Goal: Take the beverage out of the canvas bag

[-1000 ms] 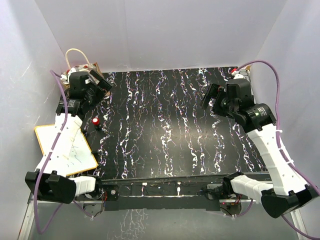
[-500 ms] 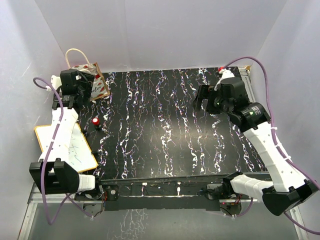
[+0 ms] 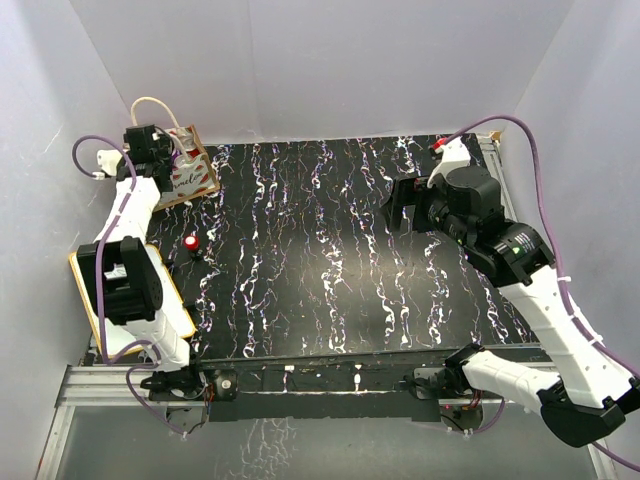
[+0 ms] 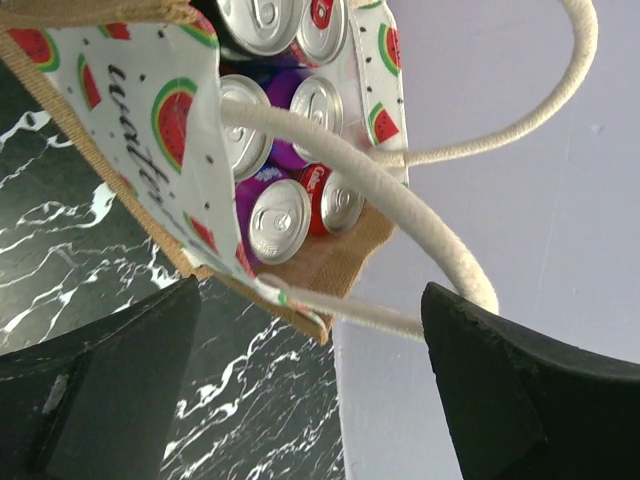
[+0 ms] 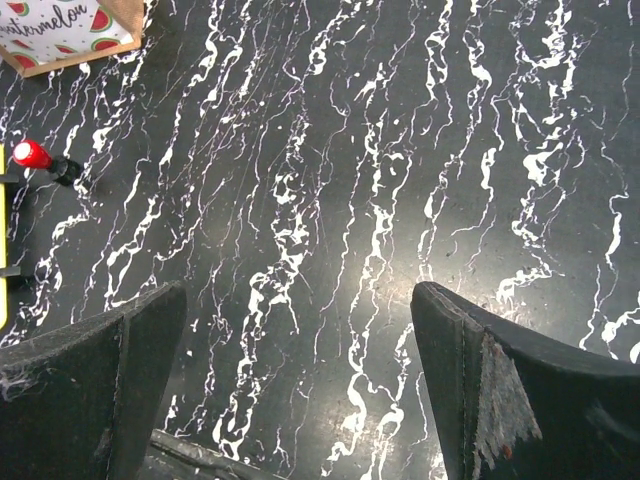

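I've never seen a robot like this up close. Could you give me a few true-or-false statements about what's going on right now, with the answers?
1. The canvas bag holds several drink cans. True.
2. The left gripper is gripping a can. False: its jaws stand open and empty above the bag.
3. The right gripper hangs open over the black table, holding nothing. True.
4. The bag stands in the middle of the table. False: it is at the far left corner.
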`<state>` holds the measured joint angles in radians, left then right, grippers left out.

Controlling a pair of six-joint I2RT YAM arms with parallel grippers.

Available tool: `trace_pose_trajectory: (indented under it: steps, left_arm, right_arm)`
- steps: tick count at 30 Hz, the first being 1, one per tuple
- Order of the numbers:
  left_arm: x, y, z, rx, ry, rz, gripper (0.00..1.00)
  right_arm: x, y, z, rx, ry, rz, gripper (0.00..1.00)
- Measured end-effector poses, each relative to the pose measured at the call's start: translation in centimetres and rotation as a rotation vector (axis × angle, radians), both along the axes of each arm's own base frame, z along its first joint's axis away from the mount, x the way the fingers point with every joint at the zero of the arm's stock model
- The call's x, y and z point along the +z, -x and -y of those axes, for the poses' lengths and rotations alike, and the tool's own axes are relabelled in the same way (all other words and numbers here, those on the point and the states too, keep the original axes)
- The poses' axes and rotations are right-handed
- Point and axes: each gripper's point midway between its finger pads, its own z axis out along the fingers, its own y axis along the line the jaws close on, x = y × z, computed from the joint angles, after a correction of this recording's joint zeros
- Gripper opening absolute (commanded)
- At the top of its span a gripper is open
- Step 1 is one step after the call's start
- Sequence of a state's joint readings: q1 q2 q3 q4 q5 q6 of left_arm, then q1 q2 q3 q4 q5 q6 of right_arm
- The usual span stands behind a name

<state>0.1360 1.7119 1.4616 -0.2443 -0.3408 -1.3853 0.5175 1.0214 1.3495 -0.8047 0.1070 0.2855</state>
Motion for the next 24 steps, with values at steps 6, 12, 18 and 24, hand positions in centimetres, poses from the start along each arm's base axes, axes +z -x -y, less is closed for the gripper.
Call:
trace_pose_trajectory:
  steps: [6,12,18,24]
  left_arm:
    - [-0.2,-2.8,-1.1,0.016,-0.001,0.043,0.86]
    - [2.0,-3.5,-0.6,-0.022,0.002,0.112,0.91]
    - [5.9,-1.6,-0.8,-0.004,-0.017,0.200,0.95]
    - [7.6,-2.1,-1.5,0.020,-0.009,0.244,0.91]
  right_arm:
    - [0.3,-0.1,0.6,-0.016,0.023,0.029,0.98]
    - [0.6,-0.2,0.8,-0.022,0.030,0.045,0.98]
    - [0.6,-0.2,0.6,-0.010,0.027,0.048,0.98]
    - [0.3,-0.4,0.2,0.001,0.029,0.036,0.98]
